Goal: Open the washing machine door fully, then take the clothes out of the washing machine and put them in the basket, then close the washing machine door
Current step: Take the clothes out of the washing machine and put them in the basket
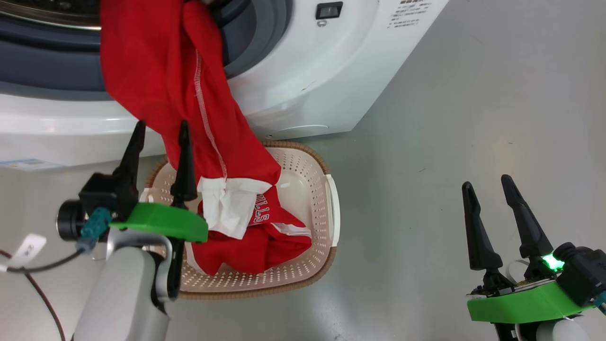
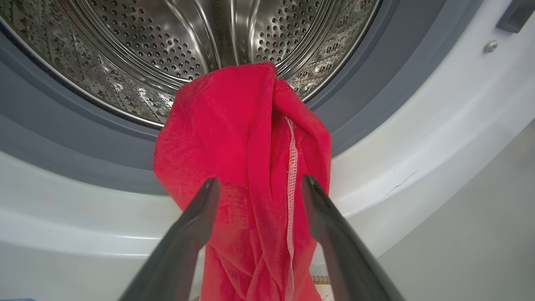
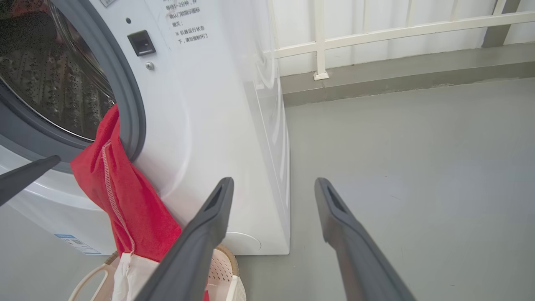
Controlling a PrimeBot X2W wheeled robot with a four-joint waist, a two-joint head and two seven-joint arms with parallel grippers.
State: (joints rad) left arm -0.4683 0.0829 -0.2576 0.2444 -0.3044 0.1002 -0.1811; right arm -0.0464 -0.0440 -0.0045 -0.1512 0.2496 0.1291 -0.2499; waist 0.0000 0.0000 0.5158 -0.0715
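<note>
A smooth grey floor [image 1: 450, 118] runs beneath the white washing machine [image 1: 303, 71] and back to a white railing [image 3: 319, 42] at the room's edge. The clothes [image 1: 165, 71] trail from the steel drum [image 2: 167, 42] over the grey gasket [image 2: 62, 125] down into the basket [image 1: 315, 189], which sits on the floor just before the machine. The left claw [image 1: 160, 130] stands apart around the hanging cloth, not clamped. The right claw [image 1: 487, 184] is spread over the floor, well aside.

What I can read around my claws

White letters [image 1: 259, 209] "LLS" run sideways on the clothes [image 1: 189, 94] above the basket [image 1: 312, 199]. Chinese print [image 3: 188, 26] on the washing machine [image 3: 217, 117], beside the latch [image 3: 141, 42], includes "1-2分钟" and "请勿强制开门". Its blue label [image 3: 77, 243] and the white tag [image 1: 27, 250] on the cable [image 1: 42, 267] at my left are too small to read.
</note>
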